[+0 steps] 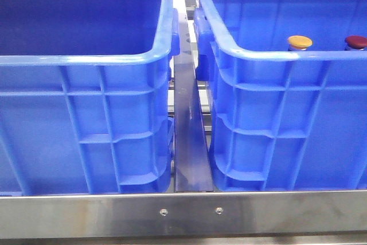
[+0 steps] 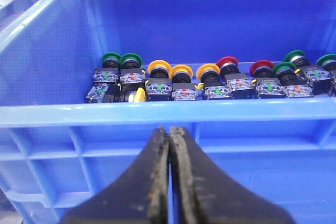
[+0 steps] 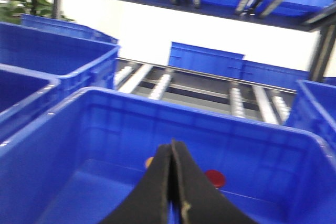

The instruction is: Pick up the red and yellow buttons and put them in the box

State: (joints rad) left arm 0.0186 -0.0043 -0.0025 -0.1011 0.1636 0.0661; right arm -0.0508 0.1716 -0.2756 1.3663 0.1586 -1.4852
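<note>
A yellow-capped button [image 1: 300,42] and a dark red one [image 1: 355,41] stand inside the right blue crate [image 1: 269,54]. In the right wrist view my right gripper [image 3: 172,142] is shut and empty above that crate [image 3: 63,124]; the red button [image 3: 215,178] lies beyond it and the yellow one [image 3: 149,162] peeks from behind a finger. My left gripper [image 2: 169,129] is shut and empty, outside the near wall of a crate [image 2: 157,111]. That crate holds a row of several buttons, among them yellow [image 2: 158,69] and red [image 2: 227,62] ones. Neither gripper shows in the front view.
The left blue crate [image 1: 86,58] stands beside the right one, with a metal rail [image 1: 189,142] between them and a steel bar [image 1: 183,213] along the front. Green-capped buttons [image 2: 111,59] share the row. More blue crates [image 3: 58,56] and roller tracks [image 3: 163,85] lie behind.
</note>
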